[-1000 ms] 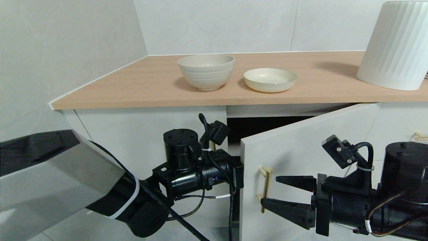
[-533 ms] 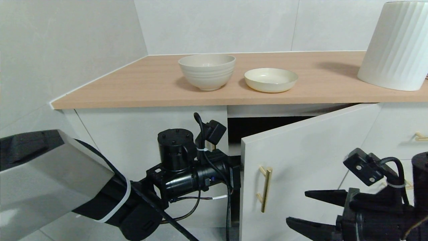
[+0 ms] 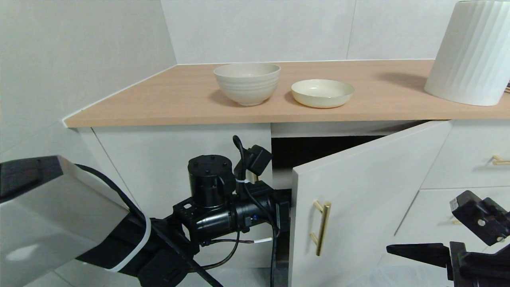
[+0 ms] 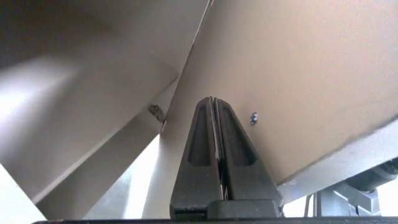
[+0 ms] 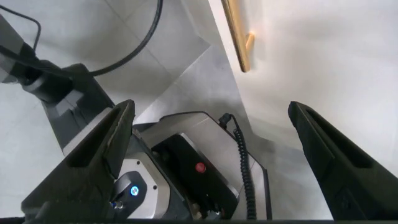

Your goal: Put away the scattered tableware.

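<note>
A cream ribbed bowl (image 3: 247,83) and a shallow cream dish (image 3: 322,92) stand side by side on the wooden counter (image 3: 159,103). Below them a white cabinet door (image 3: 358,191) with a gold handle (image 3: 322,227) stands partly open. My left gripper (image 4: 213,102) is shut, empty, with its fingertips against the door's inner face at the free edge. My right gripper (image 5: 211,109) is open and empty, low and to the right of the door; the gold handle (image 5: 238,34) lies ahead of it. One of its fingers (image 3: 414,252) pokes in at the head view's lower right.
A tall white ribbed container (image 3: 468,52) stands on the counter's right end. Behind the door is the dark cabinet opening (image 3: 318,149). Drawers with a gold pull (image 3: 500,160) are to the right. A tiled wall closes off the left side.
My right gripper has drawn back from the door handle, down and to the right, staying open. The left arm has barely moved. The camera has shifted slightly.
</note>
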Controlling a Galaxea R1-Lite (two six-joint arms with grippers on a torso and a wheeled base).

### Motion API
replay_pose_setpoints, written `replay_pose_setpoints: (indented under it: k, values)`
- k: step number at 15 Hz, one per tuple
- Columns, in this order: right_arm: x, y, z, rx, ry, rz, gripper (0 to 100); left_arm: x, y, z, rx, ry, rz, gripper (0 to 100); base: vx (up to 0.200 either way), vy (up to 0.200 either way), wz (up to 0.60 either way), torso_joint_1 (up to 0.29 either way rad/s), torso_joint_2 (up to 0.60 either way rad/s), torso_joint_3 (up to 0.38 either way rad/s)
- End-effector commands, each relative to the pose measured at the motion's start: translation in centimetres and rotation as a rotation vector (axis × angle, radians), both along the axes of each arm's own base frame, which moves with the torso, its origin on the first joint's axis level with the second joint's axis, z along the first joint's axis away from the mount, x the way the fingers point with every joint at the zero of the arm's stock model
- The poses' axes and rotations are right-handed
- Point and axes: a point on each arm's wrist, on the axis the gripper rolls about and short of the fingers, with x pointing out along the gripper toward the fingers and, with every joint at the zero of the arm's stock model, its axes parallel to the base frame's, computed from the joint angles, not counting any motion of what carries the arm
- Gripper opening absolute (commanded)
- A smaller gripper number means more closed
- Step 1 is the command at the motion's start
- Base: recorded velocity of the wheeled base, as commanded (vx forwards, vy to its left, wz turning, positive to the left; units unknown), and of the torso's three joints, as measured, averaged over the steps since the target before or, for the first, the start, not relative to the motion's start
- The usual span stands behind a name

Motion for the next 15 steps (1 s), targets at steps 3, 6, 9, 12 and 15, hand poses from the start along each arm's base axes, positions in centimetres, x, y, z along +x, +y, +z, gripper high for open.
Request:
replay_pose_setpoints:
  k: [3, 6, 9, 12, 15]
  values:
    - [-0.2, -0.1, 0.0, 0.003, -0.002, 0.005, 100, 0.2, -0.3, 0.1, -0.004, -0.005, 0.002, 0, 0.0, 0.0, 0.0, 0.0, 0.0, 0.0]
    - [-0.2, -0.1, -0.1, 0.001, 0.0, 0.005, 100, 0.6, -0.7, 0.3, -0.003, -0.004, 0.007, 0, 0.0, 0.0, 0.0, 0.0, 0.0, 0.0]
    - [-0.2, -0.1, -0.1, 0.001, -0.001, 0.004, 100, 1.0, -1.4, 0.9, 0.006, 0.003, 0.014, 0, 0.0, 0.0, 0.0, 0.0, 0.0, 0.0]
    - [-0.2, -0.1, 0.0, 0.002, -0.002, 0.004, 100, 0.8, -1.9, 1.4, 0.012, 0.008, 0.008, 0, -0.2, 0.0, 0.0, 0.009, 0.0, 0.001]
    - [-0.2, -0.1, -0.1, 0.001, -0.001, 0.004, 100, 1.1, -2.3, 1.4, 0.014, 0.008, 0.008, 0, -0.2, 0.0, 0.0, 0.004, 0.01, 0.004]
